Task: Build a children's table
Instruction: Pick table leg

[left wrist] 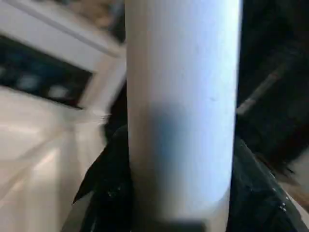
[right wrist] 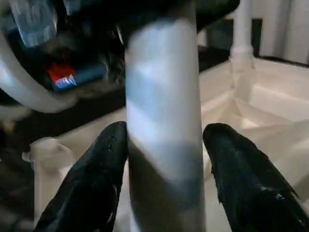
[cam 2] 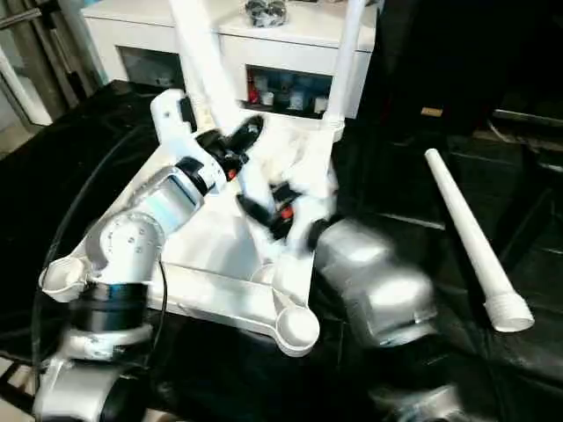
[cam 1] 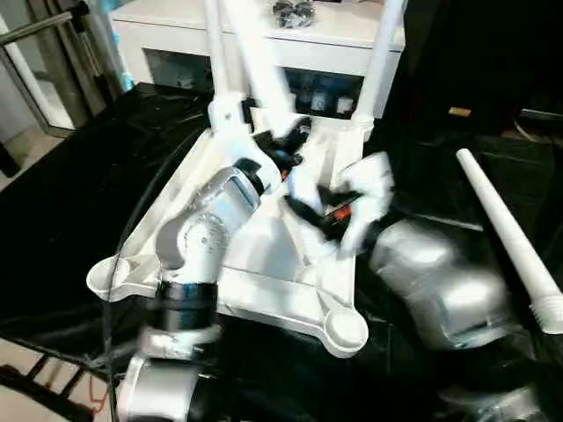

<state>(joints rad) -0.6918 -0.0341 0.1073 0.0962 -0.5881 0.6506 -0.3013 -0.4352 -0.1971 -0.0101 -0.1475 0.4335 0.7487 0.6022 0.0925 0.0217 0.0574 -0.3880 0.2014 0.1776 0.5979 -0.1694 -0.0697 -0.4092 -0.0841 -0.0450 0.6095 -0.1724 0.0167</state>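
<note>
Tabletop [cam 1: 264,264] lies upside down on the black cloth [cam 1: 79,176], ribbed underside up, one corner pointing toward the robot; near corner socket [cam 1: 346,330] and left corner socket [cam 1: 110,277] are both empty. To the right, a loose leg [cam 1: 506,229] lies on the cloth, well apart from the tabletop, flared end toward the near side. Over the middle of the tabletop both grippers meet on a tilted leg [cam 1: 264,75]: right gripper [right wrist: 164,140] has a black finger on each side of the tube (pads look to be touching it, so gripping), left gripper [left wrist: 178,193] likewise clamped around the same tube. Further back, another leg [cam 1: 383,61] stands upright in the far right corner socket. Behind it all, a white cabinet [cam 1: 176,35] with glass doors.
</note>
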